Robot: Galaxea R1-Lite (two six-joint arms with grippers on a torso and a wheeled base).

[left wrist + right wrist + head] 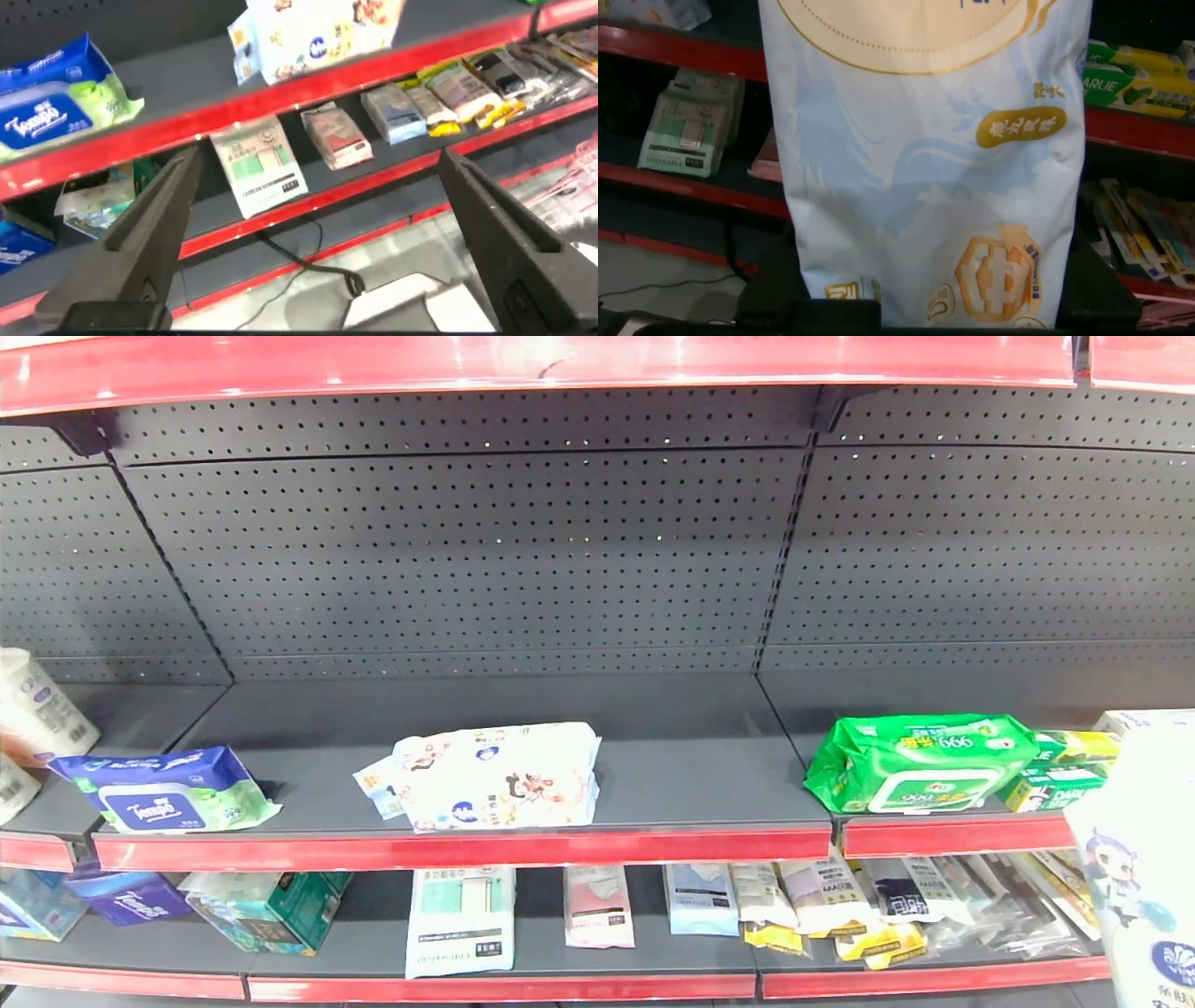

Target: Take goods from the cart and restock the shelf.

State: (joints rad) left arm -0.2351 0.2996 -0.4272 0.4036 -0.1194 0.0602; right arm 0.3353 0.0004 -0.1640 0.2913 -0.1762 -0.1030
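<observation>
On the far right of the head view, upright and close to the camera: tall white-and-pale-blue pack [1141, 859] with a cartoon figure printed on it, in front of the right end of the middle shelf [467, 849]. Pinched by the right pincer [934, 303], dark fingers [775, 289] pressed against both sides of its lower part.

Left pincer [318, 161] spread wide, hanging in front of the shelving at about the height of the lower shelf [504, 987]. Beneath it, black cable [308, 263] on pale floor.

Along the front edge of the middle shelf, lying flat and well apart from one another: blue wipes pack [173, 791] at the left, cartoon-printed white pack [495, 777] in the centre bay, green wipes pack [920, 761] in the right bay. Just beside the green one, on its right: green-and-yellow boxes [1060, 770]. At the far left edge, white packs [37, 709], partly cut off.

On the lower shelf, from the left: blue tissue packs [131, 896], teal box [280, 905], then flat packets laid side by side: white-and-green packet [460, 919], pink packet [597, 905], pale blue packet [700, 896], and overlapping packets [887, 905] further right.
</observation>
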